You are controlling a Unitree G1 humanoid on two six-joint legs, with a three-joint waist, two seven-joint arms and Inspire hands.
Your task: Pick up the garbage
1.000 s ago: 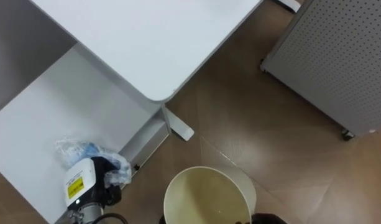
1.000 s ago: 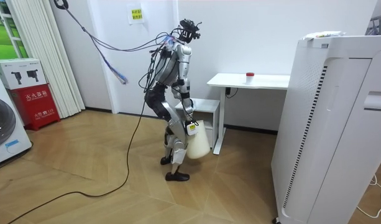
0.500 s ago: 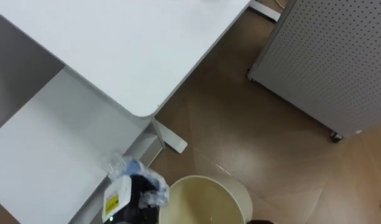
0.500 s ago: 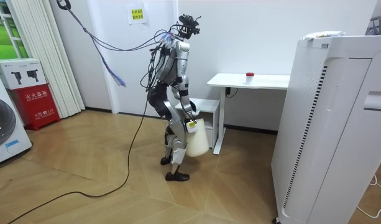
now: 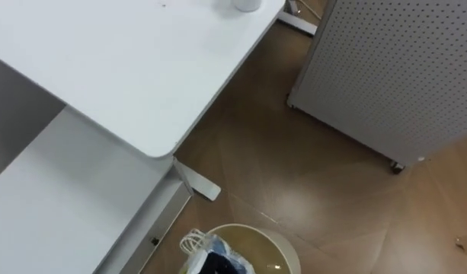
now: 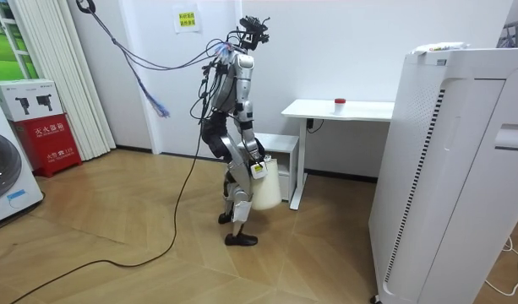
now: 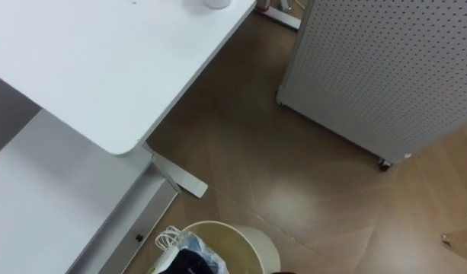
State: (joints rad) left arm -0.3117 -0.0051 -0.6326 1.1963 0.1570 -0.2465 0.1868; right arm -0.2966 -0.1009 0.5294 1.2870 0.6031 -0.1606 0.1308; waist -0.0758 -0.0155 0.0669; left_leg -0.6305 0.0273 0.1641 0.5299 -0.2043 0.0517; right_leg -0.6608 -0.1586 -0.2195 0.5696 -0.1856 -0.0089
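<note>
1. Garbage, a crumpled plastic bag (image 5: 203, 246), over the left rim of the cream waste bin (image 5: 277, 242).
2. Left hand (image 5: 216, 264) at that bin's mouth against the bag; hold impossible to tell.

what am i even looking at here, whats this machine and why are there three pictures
This is a humanoid robot standing on two legs in a room, beside a white desk. The wide picture comes from a camera standing in that room. The other two come from the two eyes of a camera on the robot's head, looking down, so they show one scene.

From above you see the desk top, a lower white shelf to its left, a perforated white panel on wheels, and a cream bin. The robot's left hand seems to hold crumpled plastic over the bin's mouth. In the room view the bin is off the floor, carried at the robot's front. A small red-topped thing sits on the desk.
</note>
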